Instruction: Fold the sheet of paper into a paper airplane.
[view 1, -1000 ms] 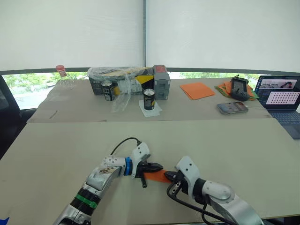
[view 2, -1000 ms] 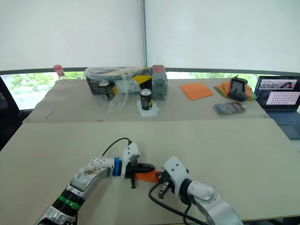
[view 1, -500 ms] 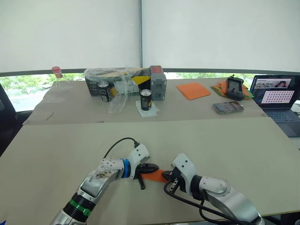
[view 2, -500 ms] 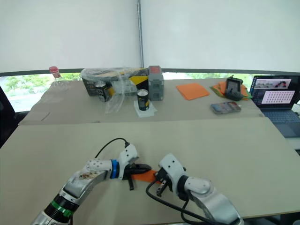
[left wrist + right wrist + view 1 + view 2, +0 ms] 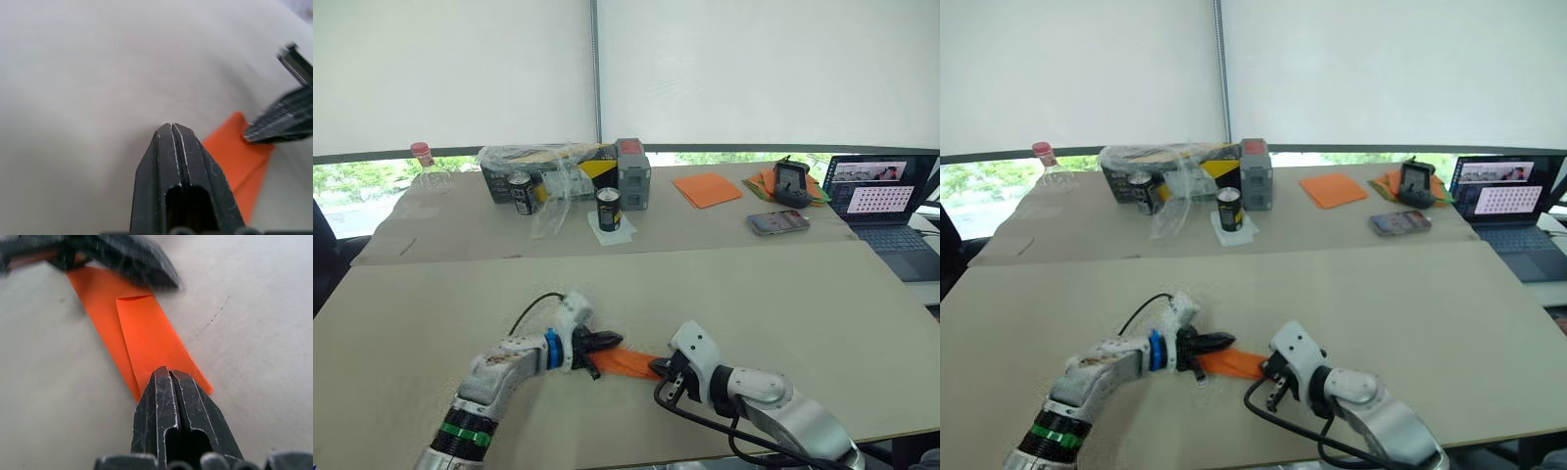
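On the near table [image 5: 822, 323] the paper airplane [image 5: 626, 361], a narrow folded orange strip, lies flat between the two grippers. The right gripper [image 5: 658, 369] has its fingers pressed together at the strip's right end, and the right wrist view shows the tips sitting on the edge of the paper [image 5: 142, 342], where one folded layer overlaps another; whether they pinch it or only press on it cannot be told. The left gripper [image 5: 605, 341] is likewise closed, fingers tight together, its tips at the strip's left end, touching or just over the paper. In the left wrist view the orange lies beside the closed fingers [image 5: 178, 166] with the other gripper's tip resting on its far corner. On the far table [image 5: 440, 220] stand a can [image 5: 608, 209] on a white napkin, a second can [image 5: 520, 192], a box in clear plastic wrap [image 5: 548, 168], a grey box [image 5: 631, 173] and a bottle [image 5: 423, 166] at far left. To the right lie a stack of orange sheets [image 5: 707, 189], a phone [image 5: 778, 222], a mixed paper pile [image 5: 766, 186] under a black device, and a laptop [image 5: 881, 201].
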